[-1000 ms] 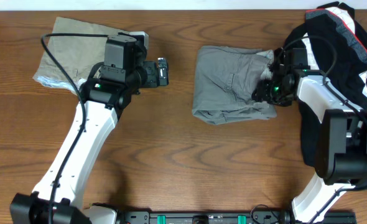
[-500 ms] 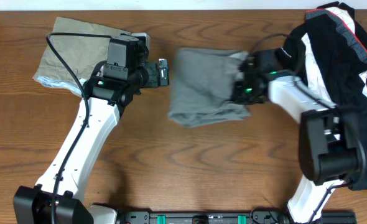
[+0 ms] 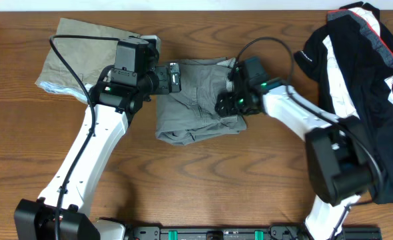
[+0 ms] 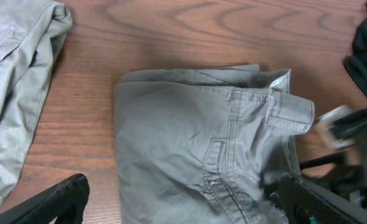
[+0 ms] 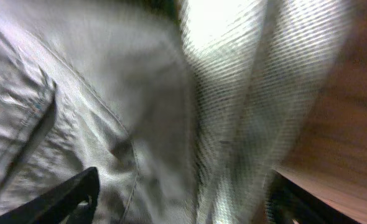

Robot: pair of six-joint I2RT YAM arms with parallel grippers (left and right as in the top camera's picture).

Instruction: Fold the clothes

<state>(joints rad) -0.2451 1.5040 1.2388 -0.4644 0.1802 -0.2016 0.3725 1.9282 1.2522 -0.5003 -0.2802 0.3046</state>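
Whereas the grey shorts [image 3: 195, 101] lay further right a second ago, they now adjoin the wide-spread left pincer [image 3: 175, 77]; right pincer [image 3: 224, 105], likewise spread, at their right edge.

Robotics lab bench, by look: brown wood-grain tabletop [image 3: 203, 173] bore two white-and-black jointed robot arms, left arm [image 3: 93, 150] at 8 o'clock, right arm [image 3: 293, 113] at 4 o'clock. Along 6 o'clock edge ran black mounting rail with green clips [image 3: 210, 233]. Above right arm looped thin black cable [image 3: 266, 39]. Folded plain grey cloth shorts [image 3: 196, 110] lay at centre on bare wood.
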